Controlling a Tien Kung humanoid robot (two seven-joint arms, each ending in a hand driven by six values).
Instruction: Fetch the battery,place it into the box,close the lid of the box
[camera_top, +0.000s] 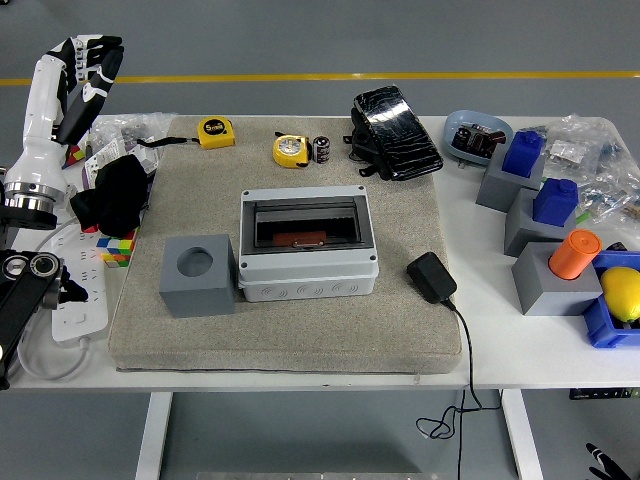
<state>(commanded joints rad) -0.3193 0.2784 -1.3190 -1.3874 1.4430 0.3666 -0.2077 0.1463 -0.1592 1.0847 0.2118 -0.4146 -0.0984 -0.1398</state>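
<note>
The left hand (85, 62) is raised off the table's far-left corner, white forearm upright, fingers loosely extended and holding nothing. The right hand is barely in view, its fingertips at the bottom right corner. The battery (321, 149) stands at the mat's far edge, just beside a yellow tape measure (290, 150) and near a black pedal (395, 133). The box (308, 243) sits mid-mat, its dark lid seemingly lying over the opening.

Risks, as I judge them: reaching from so far left, the fingers could knock the small battery over or nudge the tape measure. A lid left down would block placement, and the grey block (198, 274) touching the box's left side crowds that approach.
</note>
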